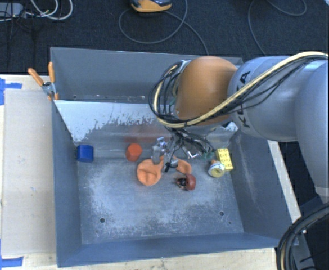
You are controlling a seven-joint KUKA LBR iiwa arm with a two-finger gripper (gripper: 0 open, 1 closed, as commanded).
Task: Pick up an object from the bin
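Gripper [168, 152] low over middle of grey metal bin [153, 221], under orange wrist cover [204, 88] and black cables. Spread or pressed together: cannot tell. Nothing seen pinched.

Just beside, lower left: peach-orange soft lump [148, 174]. Right: smaller peach piece [183, 166]. Near: dark red-brown small object [188, 182], orange-red round ball [133, 151]. Farther: yellow studded block [224, 157], blue plastic cube [85, 153].

Judging so: grasp and lift not yet done. Gripper tip half lost among cables and shadow.

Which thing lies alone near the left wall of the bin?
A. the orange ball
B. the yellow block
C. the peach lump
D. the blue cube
D: the blue cube lies by the left wall of the bin, apart from the other things.
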